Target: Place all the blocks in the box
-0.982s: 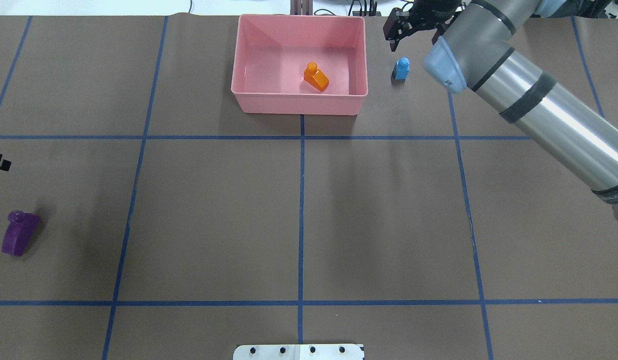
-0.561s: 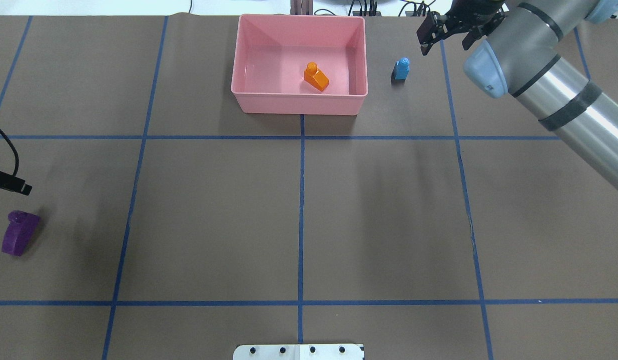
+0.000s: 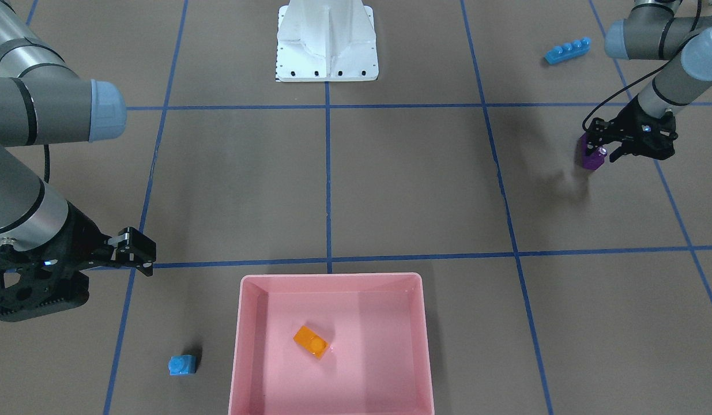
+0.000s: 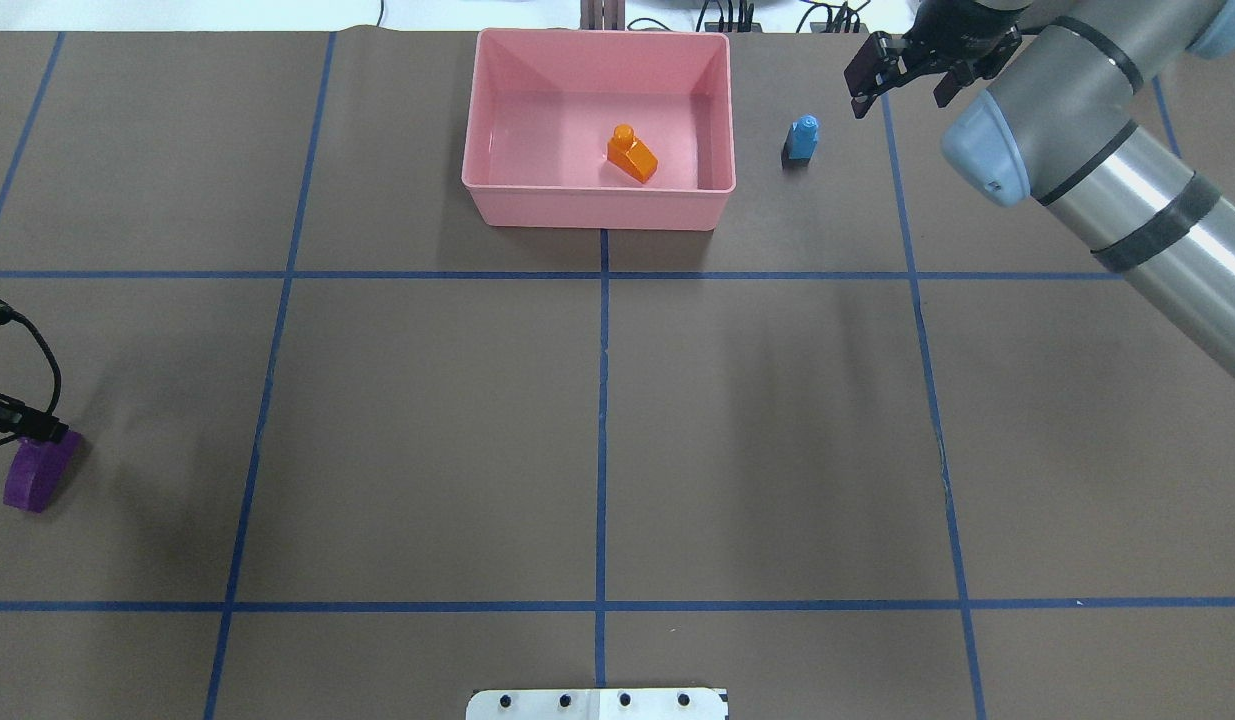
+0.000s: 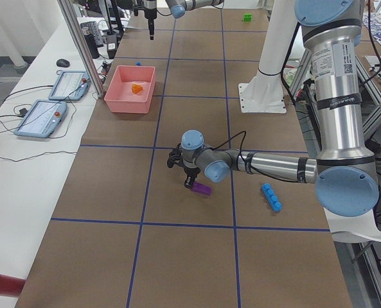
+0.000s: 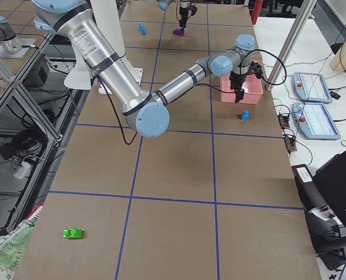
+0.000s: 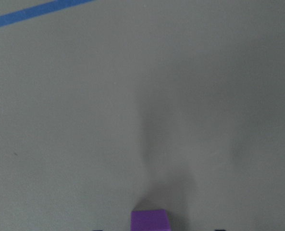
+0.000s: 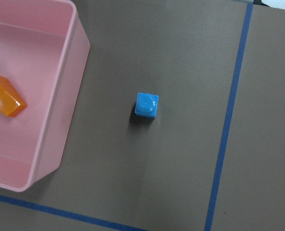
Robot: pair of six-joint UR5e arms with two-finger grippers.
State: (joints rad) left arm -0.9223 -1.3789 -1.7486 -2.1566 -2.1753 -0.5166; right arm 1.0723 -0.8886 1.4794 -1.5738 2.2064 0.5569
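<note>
Purple sloped wedge (image 3: 591, 161) is straddled by the left gripper (image 3: 599, 151), jaws spread, nothing pinched yet (pink box (image 3: 332, 278) is well apart from it). Squeezed on that slope, it could get squirted out sideways.

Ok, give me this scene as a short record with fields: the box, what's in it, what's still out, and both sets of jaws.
box: pink tray, on the side of the table far from the robot
in box: orange block only
still out: small blue block beside the box; purple block; long blue block; green block
left jaws: open, down at the purple block
right jaws: open, empty, above the table near the small blue block
progress: one of five blocks in
</note>
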